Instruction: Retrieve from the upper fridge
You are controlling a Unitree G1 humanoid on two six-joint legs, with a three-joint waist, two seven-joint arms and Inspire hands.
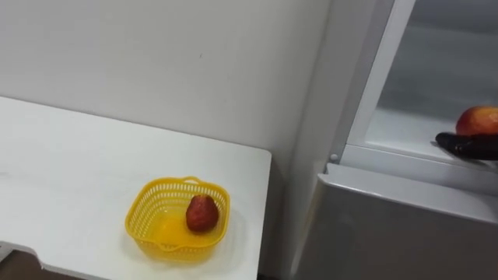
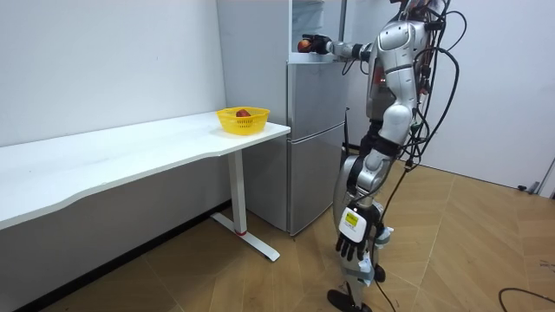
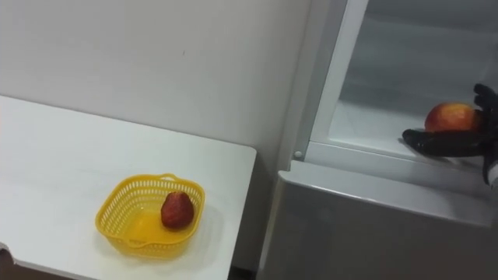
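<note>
A red-orange fruit (image 3: 450, 117) lies at the front of the upper fridge's shelf (image 3: 366, 128). My right hand (image 3: 445, 141) reaches in from the right, with one dark finger stretched under the fruit's front and the others curled at its right side, so the hand closes round it. In the room view the same hand (image 2: 318, 44) holds the fruit (image 2: 303, 43) at the open upper compartment. My left hand (image 2: 349, 245) hangs relaxed beside my leg. I stand upright facing the fridge.
A yellow basket (image 3: 124, 206) holding a dark red fruit (image 3: 177, 210) sits near the right end of the white table (image 3: 54, 155), next to the fridge. The grey lower fridge door (image 3: 373, 225) is closed. The fridge's white frame (image 3: 327, 78) edges the opening.
</note>
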